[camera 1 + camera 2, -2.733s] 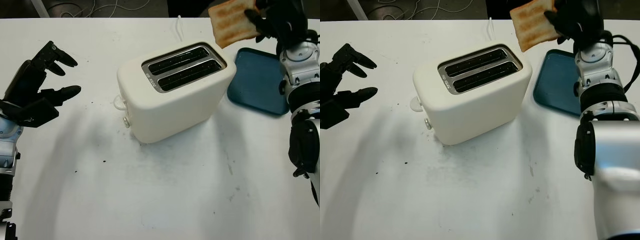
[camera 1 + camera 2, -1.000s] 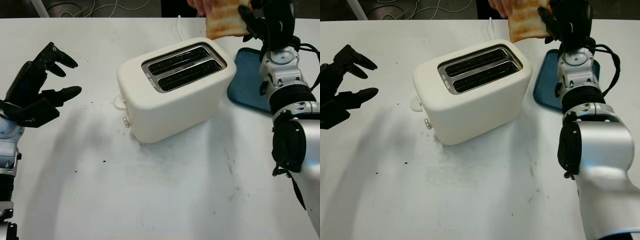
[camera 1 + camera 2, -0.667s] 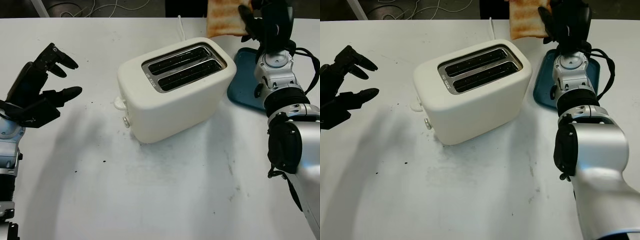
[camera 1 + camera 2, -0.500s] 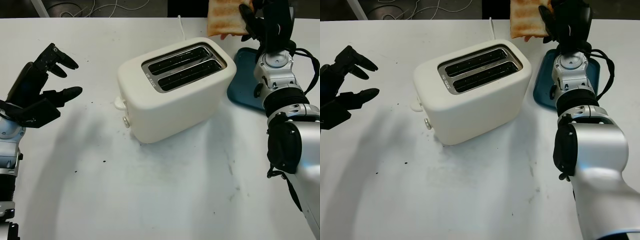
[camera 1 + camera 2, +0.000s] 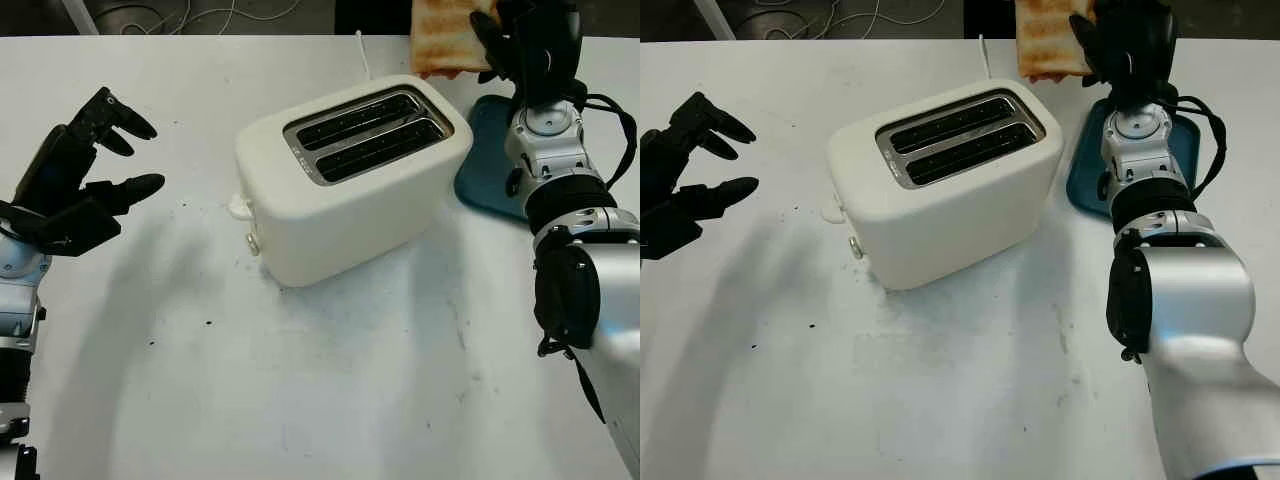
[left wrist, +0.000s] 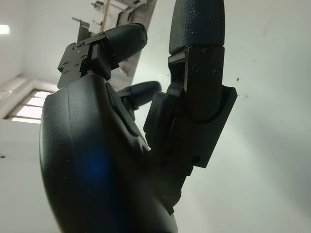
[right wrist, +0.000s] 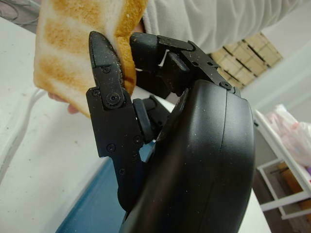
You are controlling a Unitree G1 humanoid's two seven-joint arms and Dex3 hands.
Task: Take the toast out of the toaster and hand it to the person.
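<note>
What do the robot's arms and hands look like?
Both hands, left hand and right hand, are matte black with chunky jointed fingers fastened by small screws. The right arm is silver with black joints, and a black cable loops beside its wrist.

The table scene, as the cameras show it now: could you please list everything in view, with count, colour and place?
toaster: one, cream, middle of the table, both slots empty.
toast: one slice, golden brown, held up past the toaster's far right corner.
tray: one, dark teal, on the table right of the toaster.
cord: one, white, running from behind the toaster to the far edge.
table: one, white, speckled with crumbs.
person: one, light sleeve beyond the toast, fingertip under the slice.
right hand: black, raised at the far right, shut on the toast.
left hand: black, open, above the table's left side.
</note>
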